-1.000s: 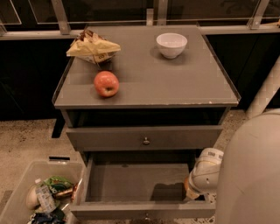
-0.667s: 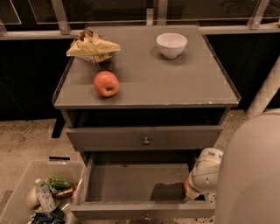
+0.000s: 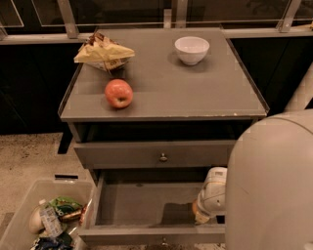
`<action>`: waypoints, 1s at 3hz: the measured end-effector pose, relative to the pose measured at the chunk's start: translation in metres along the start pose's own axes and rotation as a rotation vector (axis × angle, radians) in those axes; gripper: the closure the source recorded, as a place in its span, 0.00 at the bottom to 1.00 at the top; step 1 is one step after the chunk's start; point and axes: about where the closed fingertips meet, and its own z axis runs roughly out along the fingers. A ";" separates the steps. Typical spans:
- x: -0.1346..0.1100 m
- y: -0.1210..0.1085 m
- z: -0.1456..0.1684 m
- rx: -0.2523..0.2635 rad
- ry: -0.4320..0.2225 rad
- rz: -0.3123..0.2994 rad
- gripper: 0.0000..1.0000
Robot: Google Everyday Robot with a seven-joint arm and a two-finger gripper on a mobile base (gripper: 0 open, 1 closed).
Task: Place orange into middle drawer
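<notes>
A grey wooden cabinet (image 3: 195,93) stands on a speckled beige floor (image 3: 24,156), its back against a row of dark glass panes (image 3: 122,10) set in pale metal frames (image 3: 66,17). Below the panes the wall (image 3: 29,83) is black and in shadow. The light is dim and warm, falling from above onto the cabinet top.

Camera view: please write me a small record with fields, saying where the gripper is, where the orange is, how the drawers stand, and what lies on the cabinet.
gripper: low inside the open drawer, at its right end
orange: small orange patch at the gripper, mostly hidden
middle drawer: pulled out, grey floor showing
upper drawer front: shut
cabinet top: carries apple, white bowl, chip bag
bin: on the floor, left of the drawer, holding packaging
</notes>
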 end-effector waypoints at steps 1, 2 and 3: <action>-0.001 0.002 0.001 -0.002 -0.002 -0.006 1.00; -0.001 0.002 0.001 -0.002 -0.002 -0.006 0.82; -0.001 0.002 0.001 -0.002 -0.002 -0.006 0.58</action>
